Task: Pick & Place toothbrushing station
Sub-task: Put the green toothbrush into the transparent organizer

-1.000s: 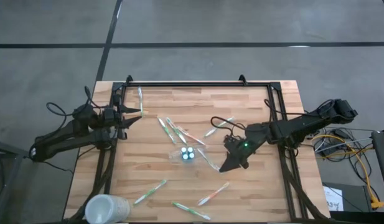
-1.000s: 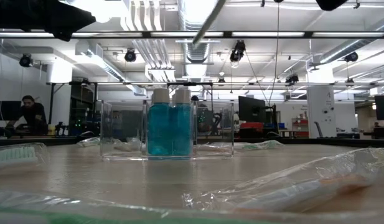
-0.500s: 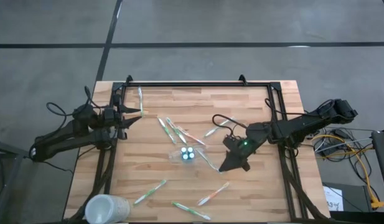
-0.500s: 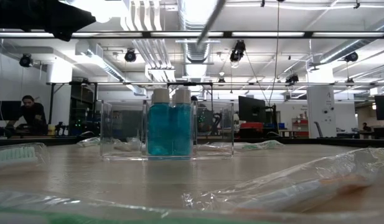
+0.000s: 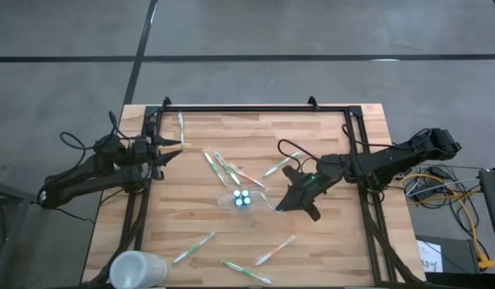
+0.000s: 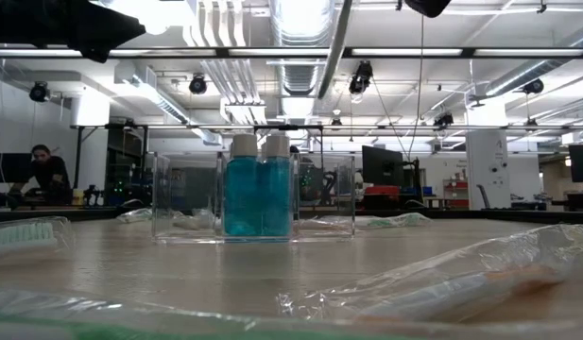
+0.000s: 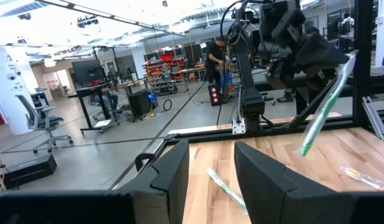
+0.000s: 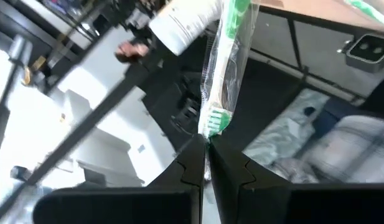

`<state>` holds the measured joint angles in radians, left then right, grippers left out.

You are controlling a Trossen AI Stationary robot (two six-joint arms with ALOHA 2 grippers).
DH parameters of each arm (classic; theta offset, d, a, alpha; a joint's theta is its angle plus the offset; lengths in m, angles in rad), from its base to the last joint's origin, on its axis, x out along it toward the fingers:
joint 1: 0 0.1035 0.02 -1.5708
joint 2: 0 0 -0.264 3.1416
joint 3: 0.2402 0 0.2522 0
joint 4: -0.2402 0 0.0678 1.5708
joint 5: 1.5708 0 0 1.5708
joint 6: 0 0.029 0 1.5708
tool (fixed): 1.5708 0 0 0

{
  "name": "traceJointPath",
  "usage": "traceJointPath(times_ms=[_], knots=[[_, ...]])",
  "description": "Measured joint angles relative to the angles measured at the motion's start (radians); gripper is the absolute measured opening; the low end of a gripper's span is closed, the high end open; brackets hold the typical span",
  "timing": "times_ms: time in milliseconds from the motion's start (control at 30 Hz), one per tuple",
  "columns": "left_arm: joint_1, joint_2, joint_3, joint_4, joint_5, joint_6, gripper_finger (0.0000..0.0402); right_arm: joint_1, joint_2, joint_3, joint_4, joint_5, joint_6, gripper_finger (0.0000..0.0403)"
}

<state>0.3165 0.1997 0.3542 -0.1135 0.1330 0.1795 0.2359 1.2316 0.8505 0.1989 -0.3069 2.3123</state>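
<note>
Right end effector (image 8: pixel 206 163) on toothbrush (image 8: pixel 227 68) (unlabelled)

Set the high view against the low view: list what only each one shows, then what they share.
Only the high view: both whole arms, the left gripper open at the table's left edge, the right gripper shut on a wrapped toothbrush beside the clear holder, and a frosted white cup. Only the low view: the room behind, with a person far off. Both: the holder with its blue tubes, and loose toothbrushes on the table.
</note>
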Motion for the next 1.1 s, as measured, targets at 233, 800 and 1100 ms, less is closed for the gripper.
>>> traceJointPath(times_ms=[233,800,1100], knots=[[0.000,0.000,0.000,0.000,0.000,0.000,0.0133,-0.022,0.003,0.000,0.021,0.027,0.100,0.0013],[0.000,0.000,0.000,0.000,0.000,0.000,0.0133,-0.069,0.113,0.000,0.141,0.048,0.305,0.0013],[0.000,0.000,0.000,0.000,0.000,0.000,0.0133,-0.089,0.203,0.000,0.209,0.047,0.306,0.0013]])
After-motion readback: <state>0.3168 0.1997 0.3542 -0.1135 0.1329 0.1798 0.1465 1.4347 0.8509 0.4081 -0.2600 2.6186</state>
